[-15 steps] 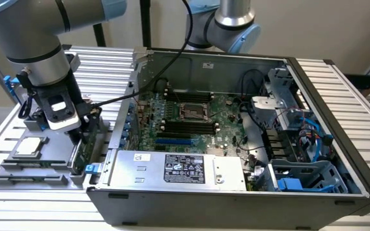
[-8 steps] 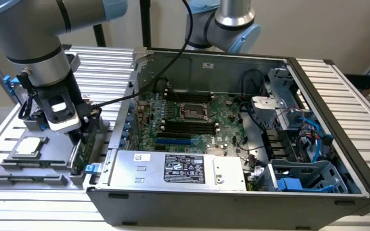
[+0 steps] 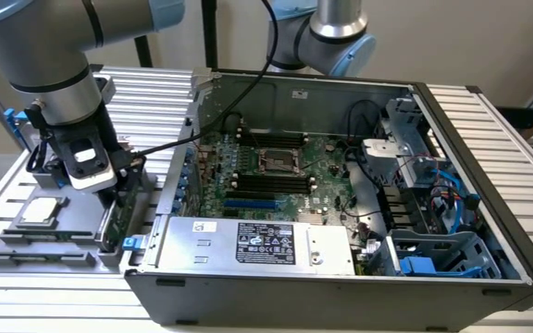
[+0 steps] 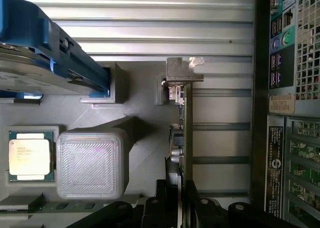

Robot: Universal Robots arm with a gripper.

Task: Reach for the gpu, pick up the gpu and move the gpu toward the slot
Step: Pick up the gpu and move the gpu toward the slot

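Pinches the gpu (image 4: 188, 133) edge-on between two black fingers (image 4: 162, 205), with the gripper (image 4: 179, 187) partly closed and one finger pressed to each face of the green card. Has the card upright on its long edge in a groove of the grey holder (image 4: 145, 106), not yet lifted out, its silver bracket (image 4: 182, 71) at the end away from the fingers. Passes, just beside the card on the same holder, a ribbed grey block (image 4: 90, 163), then a square silver processor chip (image 4: 30, 157) seated in its own recess. Shows, farther along the holder, a silver hard drive (image 4: 30, 58) with blue rails. Stands on a ribbed metal table (image 3: 507, 139), at the exterior view's left of the open computer case (image 3: 341, 291). Lies well apart from the blue slot (image 3: 248, 206) on the motherboard (image 3: 280, 173) inside that case.
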